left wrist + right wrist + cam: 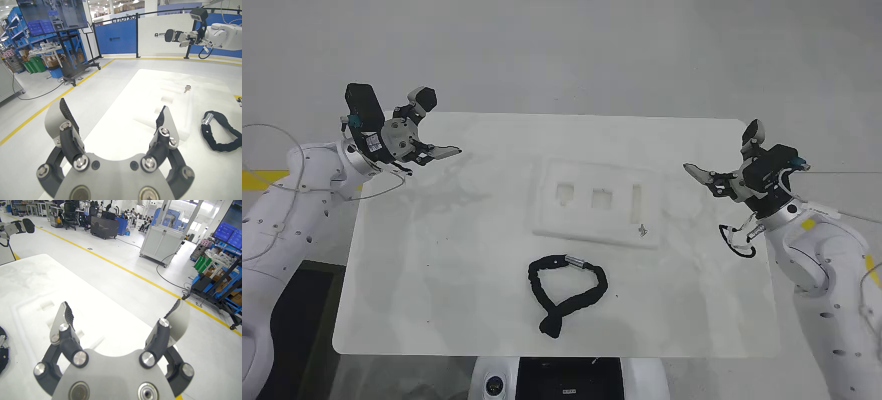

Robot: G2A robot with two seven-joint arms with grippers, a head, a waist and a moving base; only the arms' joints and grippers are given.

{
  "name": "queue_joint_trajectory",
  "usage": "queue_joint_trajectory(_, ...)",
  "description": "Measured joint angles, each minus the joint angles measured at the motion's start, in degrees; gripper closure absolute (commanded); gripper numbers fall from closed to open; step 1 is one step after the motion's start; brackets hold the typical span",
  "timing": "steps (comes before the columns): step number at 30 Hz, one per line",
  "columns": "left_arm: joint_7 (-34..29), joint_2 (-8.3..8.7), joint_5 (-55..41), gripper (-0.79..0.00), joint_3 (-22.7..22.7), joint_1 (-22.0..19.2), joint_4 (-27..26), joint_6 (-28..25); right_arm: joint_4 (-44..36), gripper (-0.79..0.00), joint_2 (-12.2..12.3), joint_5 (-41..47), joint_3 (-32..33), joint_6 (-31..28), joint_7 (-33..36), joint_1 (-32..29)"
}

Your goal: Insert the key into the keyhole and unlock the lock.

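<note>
A small silver key [642, 231] [187, 88] lies on the front right corner of a white foam tray [582, 222] [175, 115] [28, 313]. In front of the tray a black fabric-covered chain lock [567, 292] [217, 136] [2, 349] lies in a loop, its silver cylinder [577, 264] [208, 118] at the top. My left gripper [439, 125] [113, 106] hangs open over the table's far left corner. My right gripper [722, 152] [174, 37] [121, 304] hangs open over the far right edge. Both are far from key and lock, with nothing between their fingers.
The foam tray has three recesses [600, 197]. The white table [442, 280] has bare room on the left, the right and along the front. Beyond its edges are open floor, a yellow line and shelving.
</note>
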Motion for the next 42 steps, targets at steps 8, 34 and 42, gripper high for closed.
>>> queue_joint_trajectory(8,0.0,0.0,0.0,-0.784,0.0,0.0,0.0,0.0,0.0,-0.785,0.0,0.0,0.0,0.0,0.0,0.0)
queue_joint_trajectory(34,0.0,0.0,0.0,-0.785,0.0,0.0,0.0,0.0,-8.22,-0.785,-0.2,19.8,-9.06,2.09,43.52,4.2)
queue_joint_trajectory(42,0.0,0.0,0.0,-0.785,0.0,0.0,0.0,0.0,-9.23,-0.785,0.01,25.63,-12.13,3.2,56.51,6.18)
